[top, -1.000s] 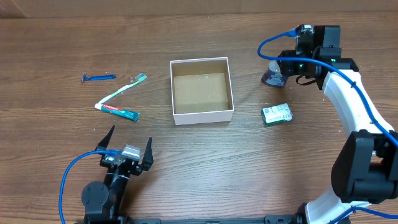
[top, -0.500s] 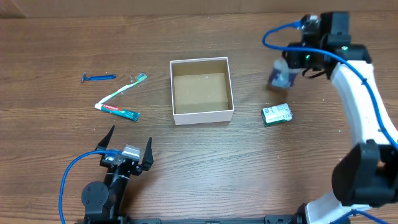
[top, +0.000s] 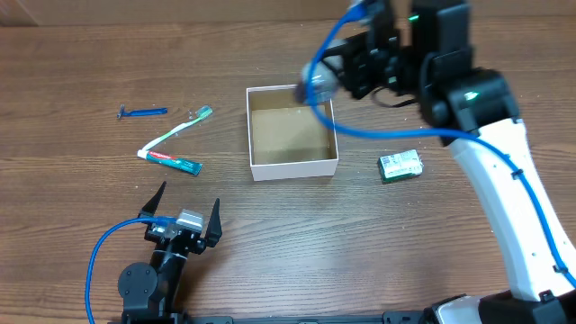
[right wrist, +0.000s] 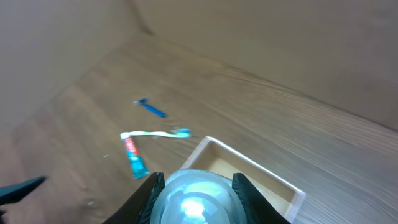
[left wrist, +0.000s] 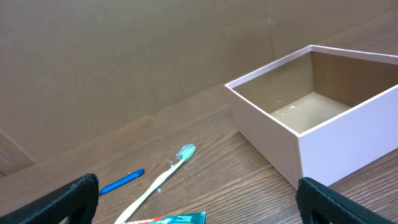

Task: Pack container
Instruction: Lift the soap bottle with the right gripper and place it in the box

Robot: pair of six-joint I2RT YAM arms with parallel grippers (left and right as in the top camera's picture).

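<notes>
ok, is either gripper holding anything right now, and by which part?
The right gripper grips a small translucent rounded item by its sides, one finger on each side, over the container's edge. The left gripper is open and empty.

The far right corner of the container (top: 294, 167) is overhung by the right end effector (top: 326, 81) and its held clear round object (right wrist: 194, 200); open worktop (top: 297, 216) is left along its near side.

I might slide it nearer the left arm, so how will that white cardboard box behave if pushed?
The box probably slides easily: its floor looks bare, so it should be light. Low and wide, it seems unlikely to tip. The thin cardboard walls may flex, so pushing low looks safer.
</notes>
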